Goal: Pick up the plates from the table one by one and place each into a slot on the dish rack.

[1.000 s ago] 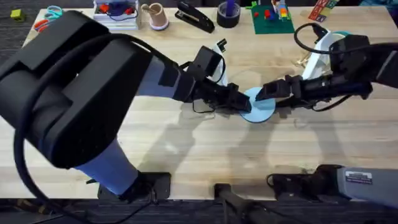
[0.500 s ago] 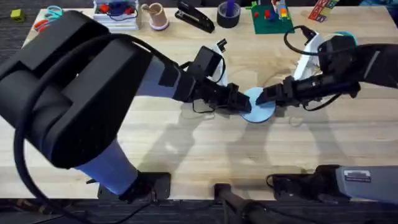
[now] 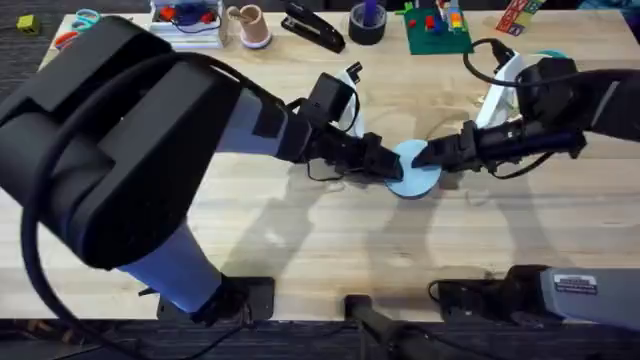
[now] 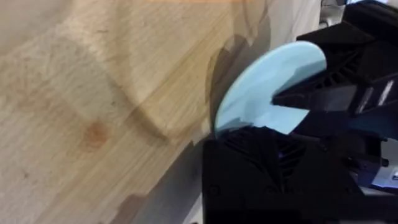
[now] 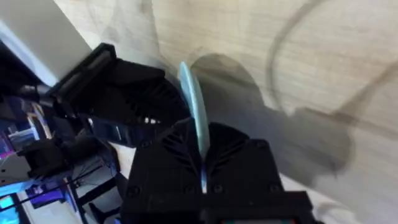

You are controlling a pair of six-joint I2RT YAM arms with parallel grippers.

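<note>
Both arms meet mid-table (image 3: pixel 300 240): the left gripper (image 3: pixel 388 166) and right gripper (image 3: pixel 425 155) each have jaws clamped on the pale blue plate (image 3: pixel 414 172).

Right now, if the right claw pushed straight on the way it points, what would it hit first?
Probably the table top: the right claw points slantwise down at it, with the left claw off to the side across the blue plate both grip. Depth is unclear.
</note>
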